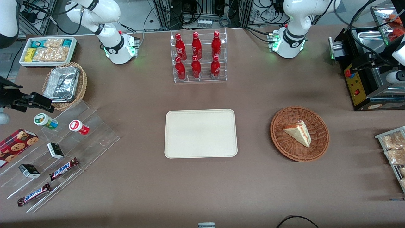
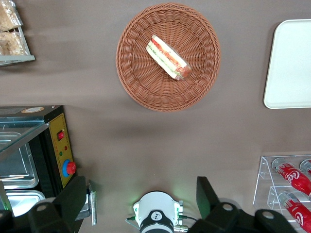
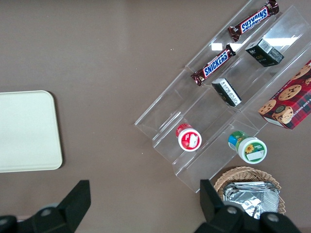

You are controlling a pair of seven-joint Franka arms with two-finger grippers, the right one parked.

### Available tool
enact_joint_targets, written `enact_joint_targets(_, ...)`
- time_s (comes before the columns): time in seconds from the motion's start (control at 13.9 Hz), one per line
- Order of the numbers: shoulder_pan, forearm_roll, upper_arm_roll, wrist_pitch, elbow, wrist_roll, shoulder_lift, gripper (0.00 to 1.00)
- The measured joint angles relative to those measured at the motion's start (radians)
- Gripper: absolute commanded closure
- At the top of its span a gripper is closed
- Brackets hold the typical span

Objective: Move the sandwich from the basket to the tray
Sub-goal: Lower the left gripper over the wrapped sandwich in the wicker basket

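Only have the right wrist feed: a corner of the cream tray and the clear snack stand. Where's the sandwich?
Observer: The triangular white-bread sandwich lies in the round reddish-brown wicker basket. That is beside the flat cream rectangular tray, toward the working arm's end of the table.
Operator: Tool on it?
Observer: No. The left arm's tool hangs open, high above the table near its own arm's base. It is farther from the front camera than the basket and touches nothing.
Operator: Anything on the part of the tray I can't see?
Observer: No, the front view shows the whole tray with nothing on it.
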Motion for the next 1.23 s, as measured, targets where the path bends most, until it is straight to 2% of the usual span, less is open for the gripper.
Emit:
enact_joint_targets(0.22,-0.004,0.004,0.004,0.008,0.0,-0.001,0.004,0.0)
enact_joint_targets(0.43,-0.003,0.024,0.013,0.092,-0.013,-0.045,0.058,0.0)
enact_joint_targets(0.79,-0.013,0.027,0.012,0.324,-0.099,-0.274,0.223,0.0)
enact_joint_targets(1.08,-0.048,0.027,0.007,0.53,-0.26,-0.592,0.227,0.0)
enact_joint_targets(1.23,-0.075,0.027,0.005,0.686,-0.358,-0.717,0.215,0.0)
